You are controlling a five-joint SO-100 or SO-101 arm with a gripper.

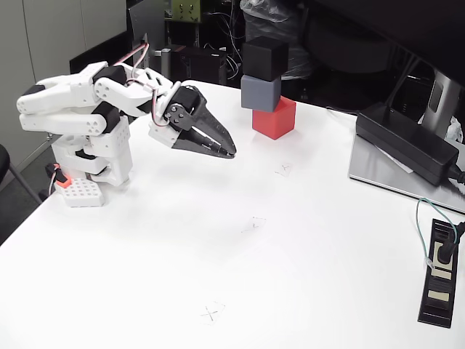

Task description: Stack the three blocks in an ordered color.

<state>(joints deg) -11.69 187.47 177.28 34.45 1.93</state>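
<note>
On the white table (305,247), in the fixed view, three matte cubes of equal size stood as one tower near the far edge. The red block (274,118) sat on the tabletop as the base. The bluish-grey block (261,92) rested on it, shifted slightly toward the left of the frame so that it overhung the red one. The black block (265,57) sat on top, turned a little out of line with the block beneath.

Left of the tower, and apart from it, the gripper (229,151) hung above the table with its dark, tapered fingers drawn together to a point. Nothing was held between them. The arm (80,109) behind it was folded low, its shell smooth white plastic with black joints, on a white base (80,193) with a perforated plate.

Right of the tower, a long black power brick (407,142) lay on a flat grey metal plate (378,174). Nearer the camera from there, a black power strip (439,280) lay on the table with a plug and cable in it. Small pencilled crosses (283,169) marked the tabletop in front of the tower.
</note>
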